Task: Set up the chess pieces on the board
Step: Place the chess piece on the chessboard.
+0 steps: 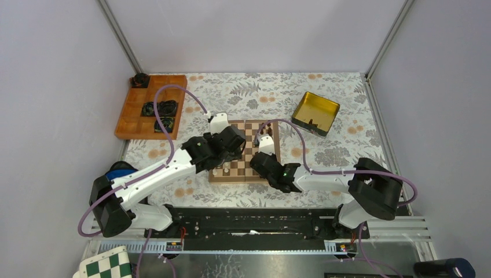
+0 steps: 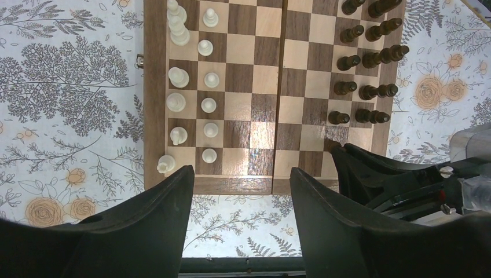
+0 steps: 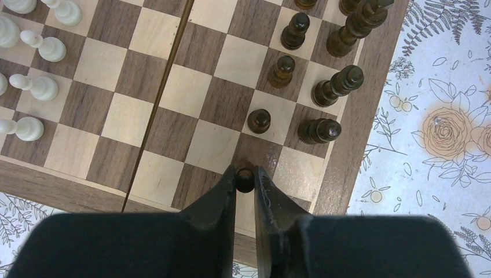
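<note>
right end effector point(image 3: 245, 171): fingers nearly closed, pinching a dark pawn point(image 3: 245, 180) at a dark square one in from a corner of the board point(image 3: 145, 116), in the second row from its edge. Can't tell if the pawn is lifted. Wrist points down at a slant. The forearm runs low from the near right corner of the surface point(image 1: 359, 116) to the board's near edge.

left end effector point(image 2: 242, 172): fingers spread wide, nothing held, hanging over the middle of a board edge and facing down. The forearm comes in from the near left corner, elbow bent.

white pieces point(image 2: 206, 75) stand in two rows along one board edge, dark pieces point(image 2: 365, 58) along the opposite edge. Board sits mid-surface.
</note>
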`<state>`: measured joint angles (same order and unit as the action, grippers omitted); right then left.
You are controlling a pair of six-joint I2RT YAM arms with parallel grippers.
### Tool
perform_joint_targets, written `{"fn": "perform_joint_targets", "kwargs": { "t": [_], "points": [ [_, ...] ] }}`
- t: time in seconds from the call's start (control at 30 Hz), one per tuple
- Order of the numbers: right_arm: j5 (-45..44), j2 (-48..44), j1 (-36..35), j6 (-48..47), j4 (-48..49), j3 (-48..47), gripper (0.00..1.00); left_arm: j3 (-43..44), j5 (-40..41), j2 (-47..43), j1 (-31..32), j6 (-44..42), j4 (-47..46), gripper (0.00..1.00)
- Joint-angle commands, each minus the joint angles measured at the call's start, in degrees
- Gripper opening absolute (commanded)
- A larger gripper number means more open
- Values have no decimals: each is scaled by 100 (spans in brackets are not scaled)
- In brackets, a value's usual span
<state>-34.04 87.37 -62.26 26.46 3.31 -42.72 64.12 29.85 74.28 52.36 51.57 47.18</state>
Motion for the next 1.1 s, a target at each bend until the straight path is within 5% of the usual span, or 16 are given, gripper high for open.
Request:
{"fn": "perform_joint_targets", "kwargs": {
  "t": [0.0, 0.63, 0.87, 1.07],
  "points": [
    [-282, 77, -54, 99, 282, -43, 0, -82, 103, -11, -23, 103, -153, 70],
    [-410, 174, -41, 66, 381, 20, 5, -137, 30, 71, -18, 107, -222, 70],
    [-394, 176, -41, -25, 365, -55, 34, -254, 27, -44, -22, 181, -214, 70],
    [-346, 104, -41, -131, 321, -128, 41, -279, 7, -76, -20, 229, -218, 70]
  ]
}}
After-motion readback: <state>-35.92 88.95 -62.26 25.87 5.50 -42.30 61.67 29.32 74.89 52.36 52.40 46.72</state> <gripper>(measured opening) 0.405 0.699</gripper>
